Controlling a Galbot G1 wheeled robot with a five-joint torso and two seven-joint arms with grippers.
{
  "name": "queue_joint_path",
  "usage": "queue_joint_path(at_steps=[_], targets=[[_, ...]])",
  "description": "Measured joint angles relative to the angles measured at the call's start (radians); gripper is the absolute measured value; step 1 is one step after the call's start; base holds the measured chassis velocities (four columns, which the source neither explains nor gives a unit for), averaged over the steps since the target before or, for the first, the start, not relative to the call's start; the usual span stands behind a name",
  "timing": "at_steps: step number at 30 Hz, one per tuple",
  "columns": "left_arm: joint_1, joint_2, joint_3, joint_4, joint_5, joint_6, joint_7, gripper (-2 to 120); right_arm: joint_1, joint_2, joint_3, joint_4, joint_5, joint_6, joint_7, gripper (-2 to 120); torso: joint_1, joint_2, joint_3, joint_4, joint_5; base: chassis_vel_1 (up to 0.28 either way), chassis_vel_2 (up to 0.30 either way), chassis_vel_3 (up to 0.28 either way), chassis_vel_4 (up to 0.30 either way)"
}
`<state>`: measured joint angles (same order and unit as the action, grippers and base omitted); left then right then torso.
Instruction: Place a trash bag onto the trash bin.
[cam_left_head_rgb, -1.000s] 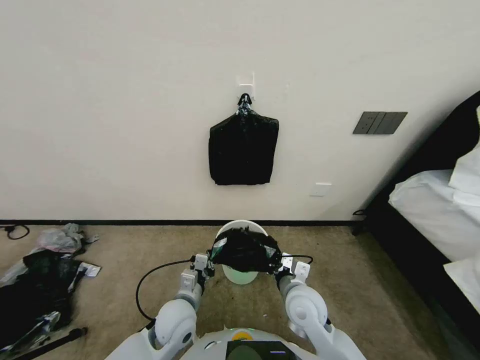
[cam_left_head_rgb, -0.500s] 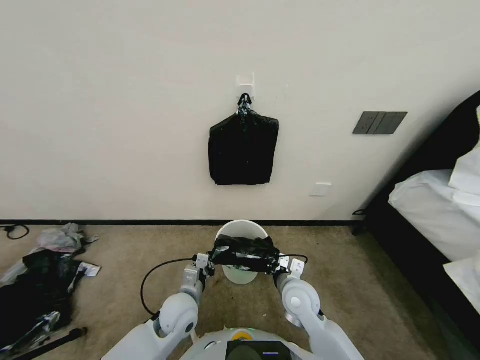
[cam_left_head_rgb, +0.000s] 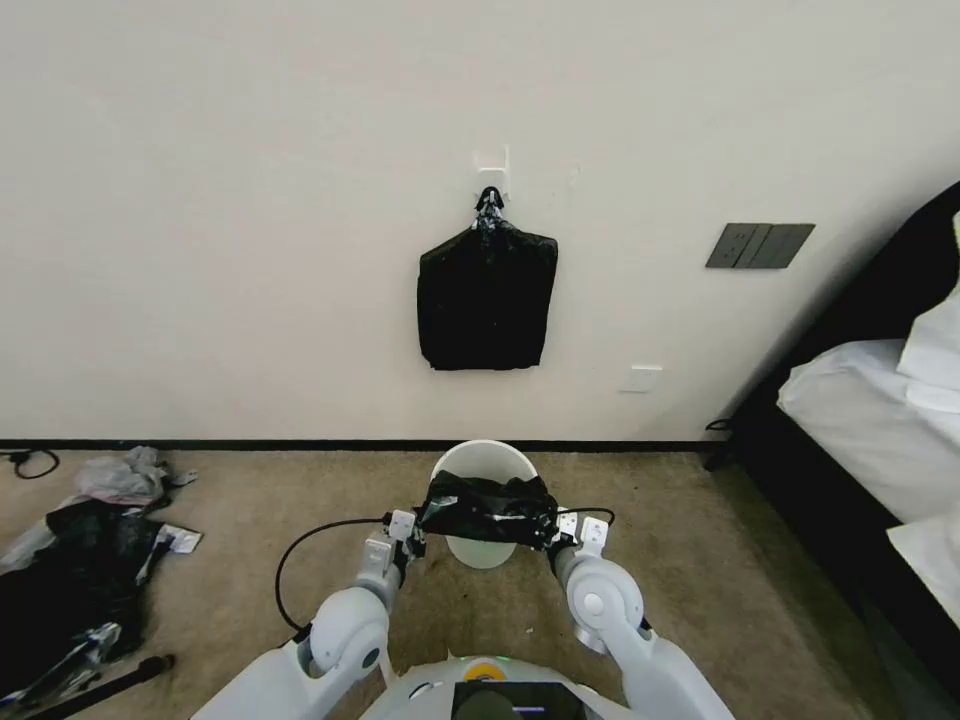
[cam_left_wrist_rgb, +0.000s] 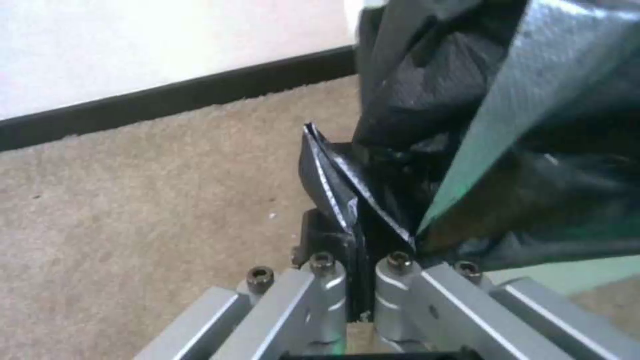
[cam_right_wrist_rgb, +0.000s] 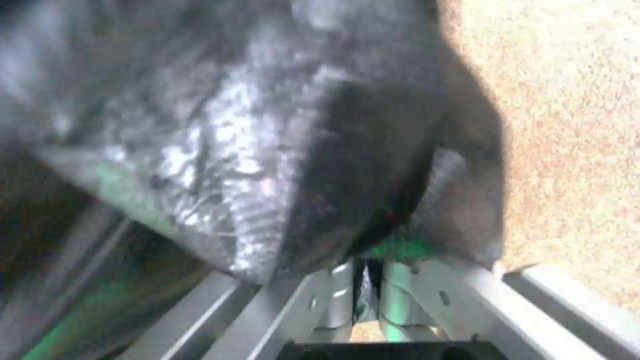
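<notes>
The cream-white trash bin (cam_left_head_rgb: 480, 458) stands on the carpet near the wall, straight ahead of me. A glossy black trash bag (cam_left_head_rgb: 487, 508) is stretched across its near side, between my two grippers. My left gripper (cam_left_head_rgb: 413, 528) pinches the bag's left edge, and my right gripper (cam_left_head_rgb: 560, 532) pinches the right edge. In the left wrist view the left gripper (cam_left_wrist_rgb: 360, 262) is shut on a fold of the trash bag (cam_left_wrist_rgb: 467, 150). The right wrist view has black film of the trash bag (cam_right_wrist_rgb: 253, 150) clamped in the shut right gripper (cam_right_wrist_rgb: 370, 280). The bin's far rim stays uncovered.
A flat sheaf of black bags (cam_left_head_rgb: 487, 298) hangs from a wall hook above the bin. A heap of black plastic and scraps (cam_left_head_rgb: 75, 560) lies on the floor at the left. A bed (cam_left_head_rgb: 880, 420) stands at the right. A black cable (cam_left_head_rgb: 300, 560) loops beside my left arm.
Both grippers have come down with the bag. The bag now sits lower and flatter across the bin's front, and more of the bin's far rim shows.
</notes>
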<state>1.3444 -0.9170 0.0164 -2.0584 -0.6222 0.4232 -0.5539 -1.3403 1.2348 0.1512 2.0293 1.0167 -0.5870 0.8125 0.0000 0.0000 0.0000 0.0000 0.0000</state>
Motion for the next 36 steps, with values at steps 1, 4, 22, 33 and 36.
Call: queue_joint_path(at_steps=[1,4,22,33,36], targets=[[0.0,0.0,0.0,0.0,0.0,0.0,0.0,0,0.0,0.0,0.0,0.0,0.0,0.0,0.0,0,0.0,0.0,0.0,0.0,0.0,0.0,0.0,0.0,0.0],[-0.029,-0.022,0.0,0.036,-0.002,-0.005,0.0,0,0.023,0.005,-0.001,-0.023,0.0,0.001,-0.001,0,0.0,0.0,0.0,0.0001,-0.0001,0.0,0.0,0.0,0.0],[0.03,-0.029,-0.016,0.011,0.026,-0.012,0.001,19,-0.057,-0.049,0.005,0.041,-0.052,0.024,-0.044,24,0.0,0.0,0.0,0.0,0.0,0.0,0.0,0.0,0.0],[0.211,0.0,-0.109,-0.084,0.134,-0.059,0.035,63,-0.196,-0.11,0.009,0.199,-0.127,0.039,-0.092,67,0.0,0.0,0.0,0.0001,0.0,0.0,0.0,0.0,0.0],[0.243,0.005,-0.125,-0.107,0.161,-0.076,0.047,73,-0.225,-0.119,0.007,0.224,-0.155,0.044,-0.105,78,0.0,0.0,0.0,0.0,0.0,0.0,0.0,0.0,0.0]])
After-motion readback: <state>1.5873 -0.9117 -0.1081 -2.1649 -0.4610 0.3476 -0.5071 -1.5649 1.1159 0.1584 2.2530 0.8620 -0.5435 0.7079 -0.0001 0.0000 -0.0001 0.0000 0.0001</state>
